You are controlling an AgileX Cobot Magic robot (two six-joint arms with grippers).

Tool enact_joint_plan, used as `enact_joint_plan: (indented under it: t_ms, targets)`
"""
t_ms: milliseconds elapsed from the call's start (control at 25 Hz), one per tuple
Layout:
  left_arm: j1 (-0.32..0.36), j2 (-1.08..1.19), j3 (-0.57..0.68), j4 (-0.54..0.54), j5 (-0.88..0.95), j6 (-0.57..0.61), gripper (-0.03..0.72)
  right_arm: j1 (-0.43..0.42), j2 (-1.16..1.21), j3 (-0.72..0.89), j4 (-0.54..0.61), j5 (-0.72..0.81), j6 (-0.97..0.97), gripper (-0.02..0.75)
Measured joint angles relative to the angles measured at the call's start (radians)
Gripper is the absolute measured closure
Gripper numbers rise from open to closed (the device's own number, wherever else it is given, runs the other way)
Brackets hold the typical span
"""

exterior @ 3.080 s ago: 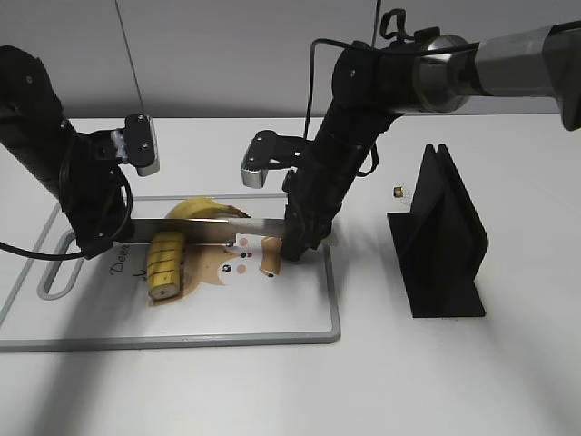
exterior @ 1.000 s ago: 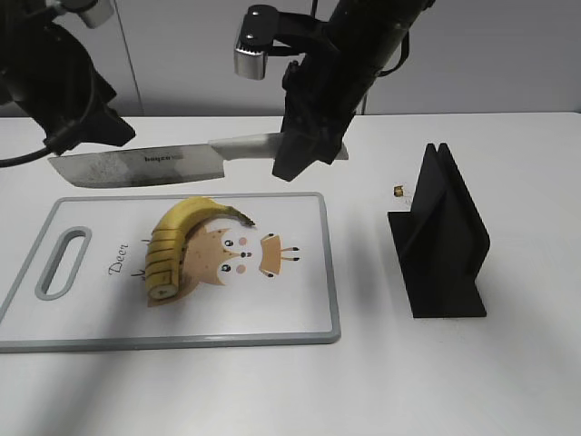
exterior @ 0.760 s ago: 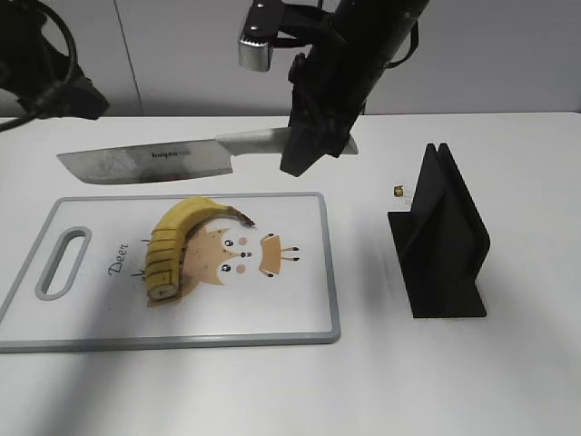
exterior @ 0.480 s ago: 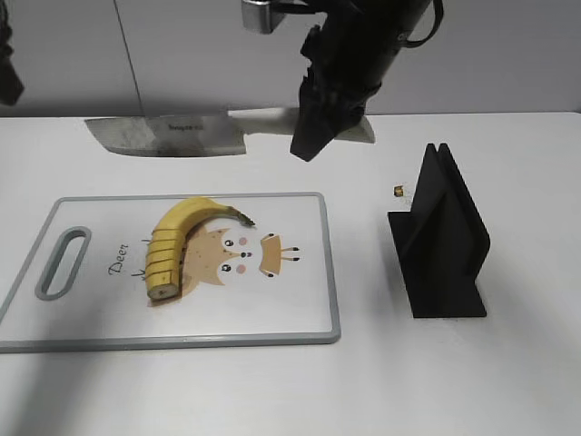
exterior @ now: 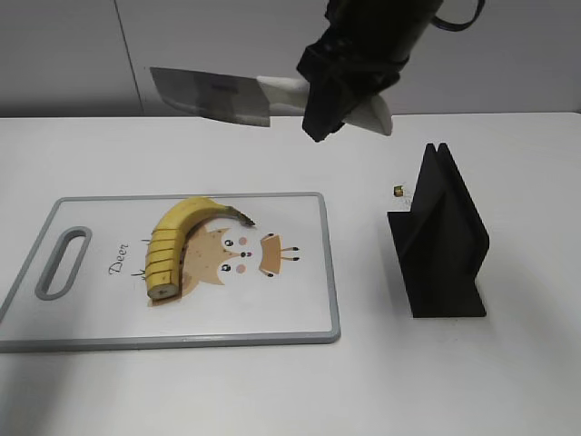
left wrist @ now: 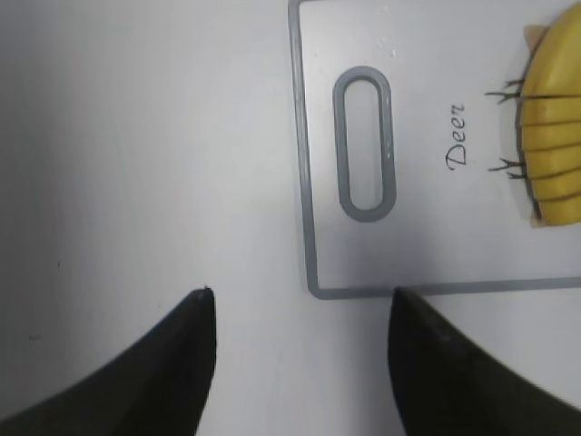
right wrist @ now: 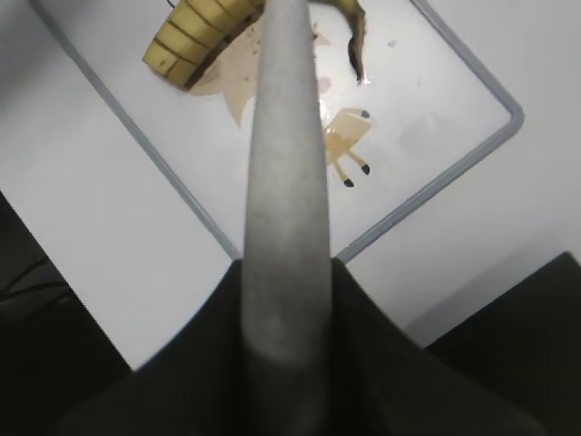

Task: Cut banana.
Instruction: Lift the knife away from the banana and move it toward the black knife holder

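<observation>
The yellow banana (exterior: 174, 243) lies on the white cutting board (exterior: 272, 300), its lower half cut into slices, dark stem tip toward the board's middle. It also shows in the left wrist view (left wrist: 554, 136) and the right wrist view (right wrist: 201, 32). My right gripper (exterior: 329, 100) is shut on the white handle of a broad knife (exterior: 213, 95), held high above the board's far edge, blade pointing left. In the right wrist view the handle (right wrist: 286, 182) runs between the jaws. My left gripper (left wrist: 300, 313) is open and empty above the table by the board's handle-slot corner; it is out of the exterior view.
A black knife stand (exterior: 440, 241) stands right of the board. A small brass-coloured bit (exterior: 398, 191) lies on the table behind it. The board has a grey rim, a handle slot (exterior: 62, 263) at its left end and a brown deer print (exterior: 241, 254).
My right gripper has lifted the knife off the banana and carried it up and to the right. My left arm has risen and left the exterior view.
</observation>
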Motion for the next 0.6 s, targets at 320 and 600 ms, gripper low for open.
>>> enact_joint_plan:
  t_ms: [320, 600]
  targets:
    - [0.0, -0.25, 0.228, -0.004, -0.006, -0.001, 0.111, 0.0, -0.157, 0.26, 0.023, -0.009, 0.116, 0.575]
    - [0.0, -0.485, 0.429, -0.004, -0.084, -0.001, 0.112, 0.0, -0.323, 0.454, 0.028, -0.177, 0.217, 0.575]
